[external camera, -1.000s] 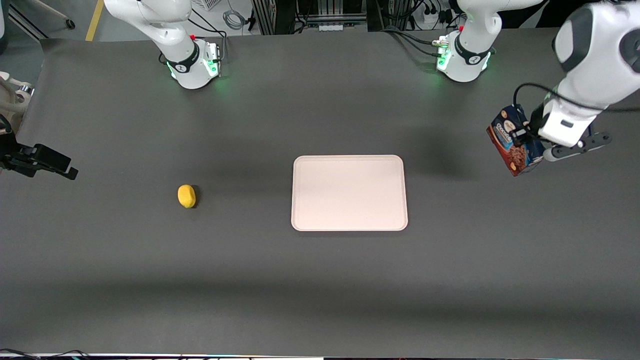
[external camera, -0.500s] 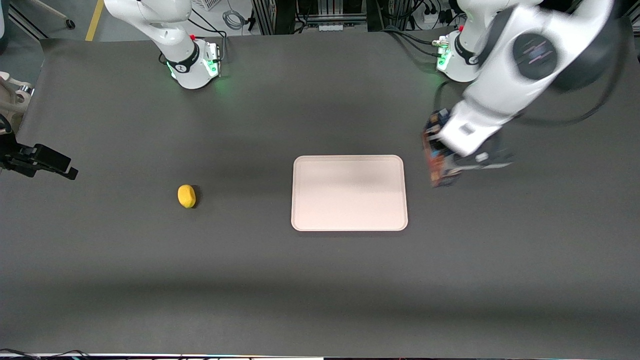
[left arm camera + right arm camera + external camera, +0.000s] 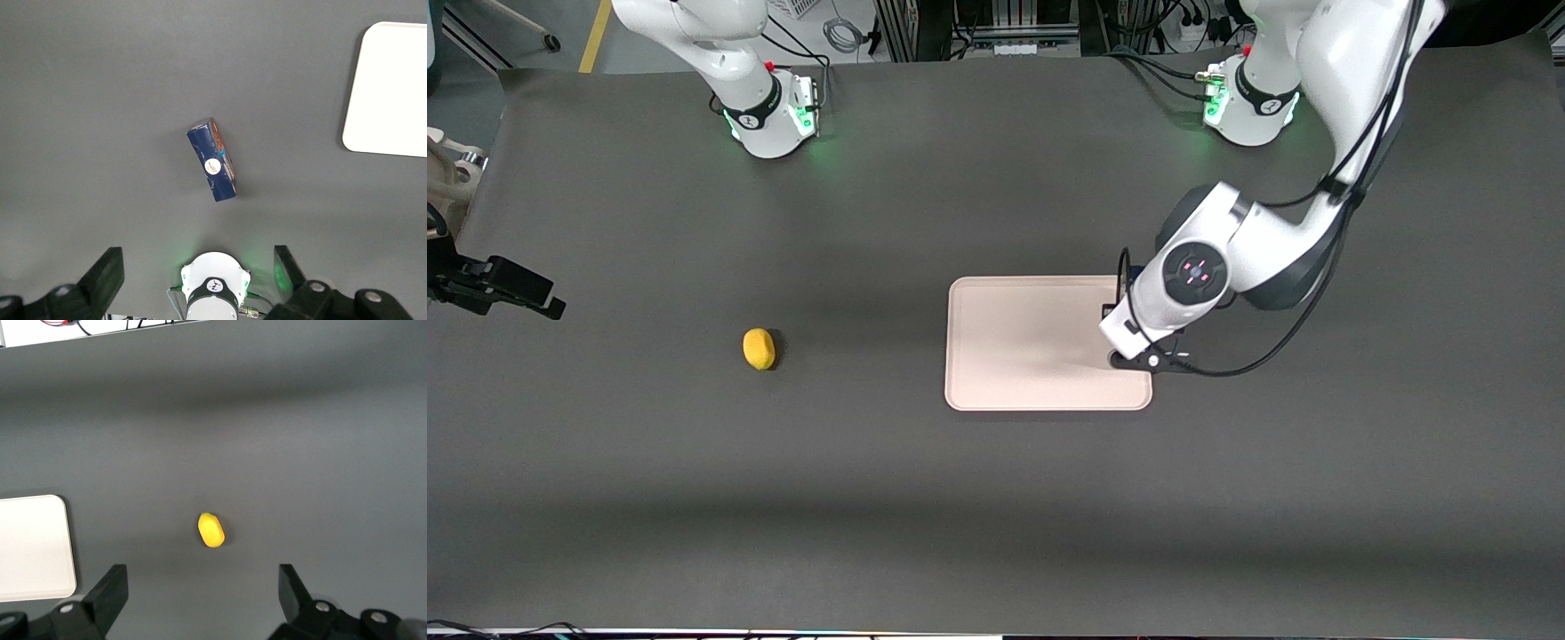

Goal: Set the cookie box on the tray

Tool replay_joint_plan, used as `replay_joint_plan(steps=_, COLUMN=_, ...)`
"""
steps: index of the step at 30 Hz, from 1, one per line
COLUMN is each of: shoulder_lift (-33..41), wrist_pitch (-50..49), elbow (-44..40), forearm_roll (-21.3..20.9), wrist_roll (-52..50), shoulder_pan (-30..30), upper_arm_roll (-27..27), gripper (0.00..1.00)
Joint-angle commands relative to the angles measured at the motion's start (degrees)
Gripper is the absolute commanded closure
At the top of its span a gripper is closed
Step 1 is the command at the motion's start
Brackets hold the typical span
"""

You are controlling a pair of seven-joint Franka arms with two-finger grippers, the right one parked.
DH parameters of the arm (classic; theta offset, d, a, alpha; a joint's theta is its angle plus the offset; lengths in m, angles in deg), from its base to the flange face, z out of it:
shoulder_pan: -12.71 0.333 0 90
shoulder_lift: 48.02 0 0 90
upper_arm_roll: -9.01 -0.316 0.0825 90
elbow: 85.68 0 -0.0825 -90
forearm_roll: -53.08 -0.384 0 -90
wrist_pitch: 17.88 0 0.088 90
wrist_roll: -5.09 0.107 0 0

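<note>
Gripper [image 3: 1127,342] is hovering over the tray's [image 3: 1040,342] working-arm edge, hiding the cookie box [image 3: 212,160] in front view; grip cannot be told

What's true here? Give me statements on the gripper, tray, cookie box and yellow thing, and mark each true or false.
1. The gripper hangs over the tray's end toward the working arm. True.
2. The yellow object lies on the tray. False: it lies on the table, toward the parked arm's end.
3. The cookie box is mostly yellow. False: it is dark blue.
4. The tray lies flat on the table. True.
</note>
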Motion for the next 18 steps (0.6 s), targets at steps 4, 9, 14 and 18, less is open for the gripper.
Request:
replay_joint_plan(steps=4, shoulder_lift=0.96, wrist_pitch=0.88, elbow=0.94, forearm_roll=-1.05, wrist_roll=-2.16, shoulder_pan=-0.05, upper_arm_roll=-0.23, gripper=0.0)
replay_joint_plan(steps=9, shoulder_lift=3.32, wrist_pitch=-1.05, elbow=0.24, forearm_roll=-0.88, wrist_roll=-2.34, shoulder_pan=0.47, upper_arm_roll=-0.58, gripper=0.0)
replay_joint_plan(steps=14, shoulder_lift=8.77, wrist_pitch=-10.53, elbow=-2.39, forearm_roll=0.35, wrist_roll=-1.98, shoulder_pan=2.32, upper_arm_roll=-0.67, gripper=0.0)
replay_joint_plan(steps=18, shoulder_lift=15.18, wrist_pitch=-20.55, elbow=-6.69, forearm_roll=5.17, wrist_roll=-1.19, shoulder_pan=3.55, upper_arm_roll=-2.25, gripper=0.0)
